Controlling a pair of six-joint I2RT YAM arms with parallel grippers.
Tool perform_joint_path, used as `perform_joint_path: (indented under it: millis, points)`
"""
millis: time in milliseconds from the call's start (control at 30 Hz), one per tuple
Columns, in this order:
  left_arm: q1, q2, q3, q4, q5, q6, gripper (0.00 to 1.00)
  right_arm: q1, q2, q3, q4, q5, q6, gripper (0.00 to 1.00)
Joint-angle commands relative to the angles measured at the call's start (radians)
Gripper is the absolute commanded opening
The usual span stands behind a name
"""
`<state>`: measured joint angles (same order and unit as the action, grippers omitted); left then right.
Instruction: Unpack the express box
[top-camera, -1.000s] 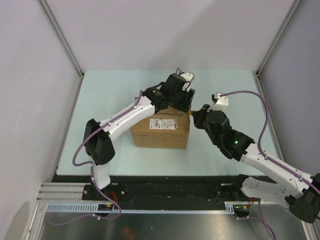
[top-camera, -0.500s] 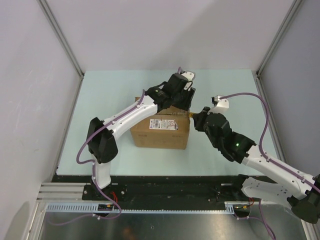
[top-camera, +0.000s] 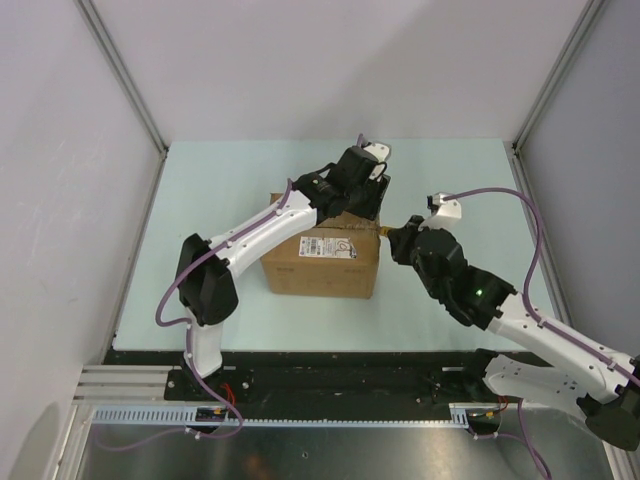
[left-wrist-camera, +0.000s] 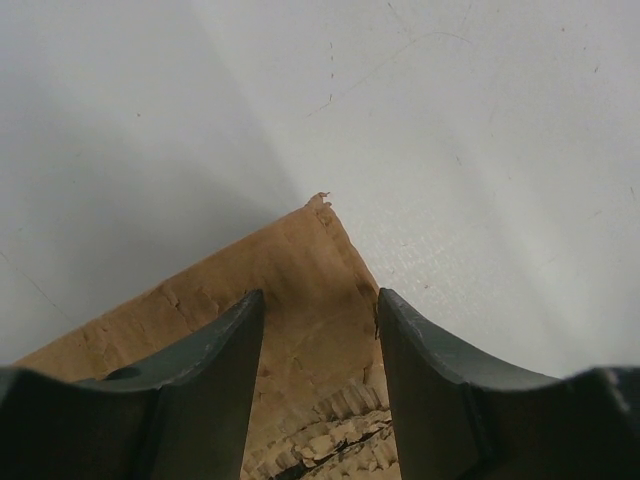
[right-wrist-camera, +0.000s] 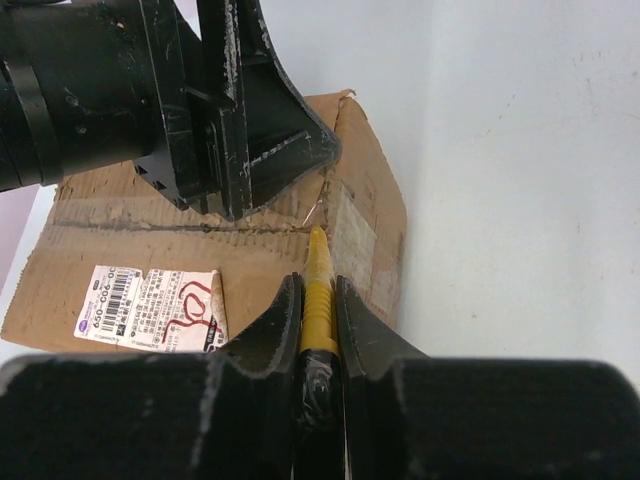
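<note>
Express box (top-camera: 320, 262): mid-table (top-camera: 200, 250), between the arms, top flaps shut, white label (top-camera: 330, 248) up.
Left gripper (left-wrist-camera: 320, 300): about half open, jaws straddling a frayed box corner; contact unclear.
Right gripper (right-wrist-camera: 318, 300): clamped on yellow tool (right-wrist-camera: 317, 262), tip at the taped seam.
Vs earlier: box unmoved; right wrist slightly nearer.
Wrist-only: tool tip, corner fraying.

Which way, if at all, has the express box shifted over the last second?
No. The express box has not shifted: in the top view its front edge keeps the same gap from the black base rail in front of it.
</note>
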<state>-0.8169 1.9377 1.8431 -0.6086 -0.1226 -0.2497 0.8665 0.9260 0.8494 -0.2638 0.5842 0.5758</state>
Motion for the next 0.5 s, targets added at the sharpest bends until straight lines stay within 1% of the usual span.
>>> perform_joint_path:
  millis: [0,133,300,467]
  points:
    - [0.004,0.041,0.01,-0.057,-0.014,0.023,0.55,0.008,0.008,-0.03,-0.025,-0.035,0.012,0.0]
    - [0.005,0.041,0.011,-0.06,-0.017,0.023,0.56,0.009,0.004,-0.029,-0.012,-0.044,0.021,0.0]
    - [0.005,0.046,0.021,-0.06,-0.022,0.026,0.57,0.009,-0.053,-0.029,-0.044,-0.075,0.048,0.0]
    - [0.004,0.047,0.031,-0.062,-0.025,0.032,0.64,0.011,-0.116,-0.029,-0.126,-0.09,0.084,0.0]
